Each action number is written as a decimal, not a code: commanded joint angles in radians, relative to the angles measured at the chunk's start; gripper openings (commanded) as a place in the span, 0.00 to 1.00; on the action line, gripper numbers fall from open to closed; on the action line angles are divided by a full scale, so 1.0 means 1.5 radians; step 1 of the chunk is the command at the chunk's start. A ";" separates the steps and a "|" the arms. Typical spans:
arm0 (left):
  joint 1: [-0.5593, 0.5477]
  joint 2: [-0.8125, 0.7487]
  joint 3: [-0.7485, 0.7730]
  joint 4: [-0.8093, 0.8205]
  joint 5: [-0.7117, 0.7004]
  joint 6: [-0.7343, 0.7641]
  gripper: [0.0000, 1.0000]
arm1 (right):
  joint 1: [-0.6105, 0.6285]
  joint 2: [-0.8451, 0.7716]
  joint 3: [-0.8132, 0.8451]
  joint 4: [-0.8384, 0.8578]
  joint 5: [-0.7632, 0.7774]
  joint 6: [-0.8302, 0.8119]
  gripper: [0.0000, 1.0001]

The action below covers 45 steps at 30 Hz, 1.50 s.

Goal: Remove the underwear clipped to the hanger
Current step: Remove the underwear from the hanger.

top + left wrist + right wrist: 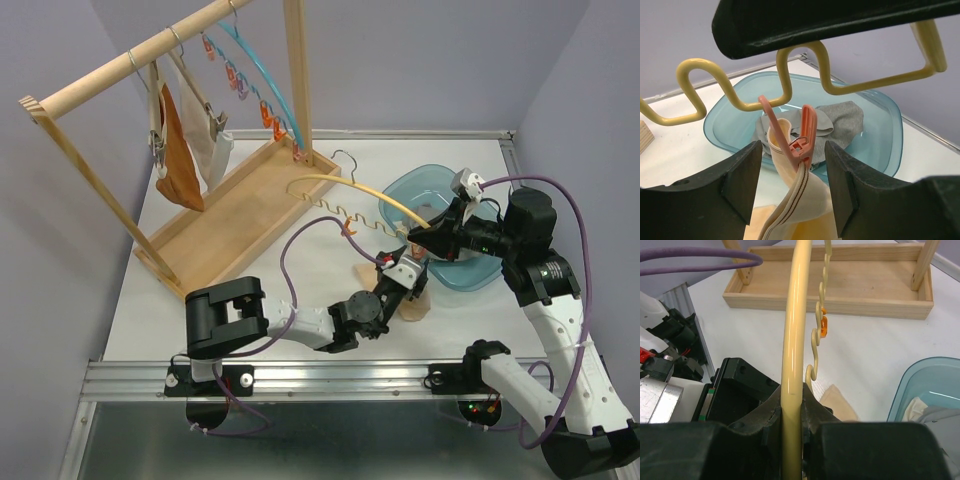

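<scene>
At table centre, one cream brief (800, 200) with a brown-striped waistband hangs from one salmon clip (805, 132) on one yellow hanger (730, 95). The left gripper (792, 167) stands partly open, one finger on each side of the clip, closed on nothing. The right gripper (792, 407) is clamped on the hanger's bar. At 3 o'clock, one teal basin (885, 135) holds grey briefs (840, 120); their count is unclear. At 10 o'clock, one wooden rack (240, 210) carries two pairs: one rust-orange (178, 150) and one white (212, 150).
</scene>
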 commanded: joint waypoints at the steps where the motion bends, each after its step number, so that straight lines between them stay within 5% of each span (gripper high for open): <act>1: -0.004 -0.038 0.008 0.361 0.002 0.021 0.63 | -0.009 -0.016 -0.008 0.063 -0.013 0.003 0.01; 45: 0.028 -0.026 0.064 0.208 0.011 -0.087 0.53 | -0.011 -0.013 -0.003 0.065 -0.028 0.010 0.00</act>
